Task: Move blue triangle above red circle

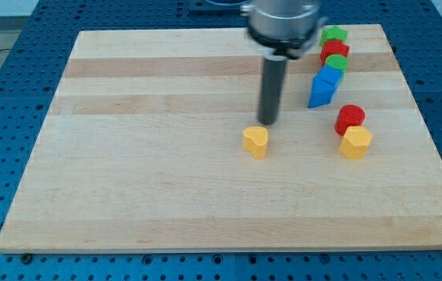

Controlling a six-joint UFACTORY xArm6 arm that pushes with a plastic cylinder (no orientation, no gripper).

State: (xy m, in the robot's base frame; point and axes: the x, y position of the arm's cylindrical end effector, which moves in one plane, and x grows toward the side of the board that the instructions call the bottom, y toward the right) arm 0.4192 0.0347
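In the camera view you see a wooden board lying on a blue table. My tip stands near the board's middle, just above the yellow heart block toward the view's top, close to it but apparently not touching. There are no fingers here, only the straight rod, so nothing is pinched.

Your blue triangle sits to the right of my tip, with a blue cube touching it at its upper edge. The red circle lies just below and right of the triangle, and a yellow hexagon touches it from below.

Further up you find 3 stacked in a line: a green block, a red block and a green star.
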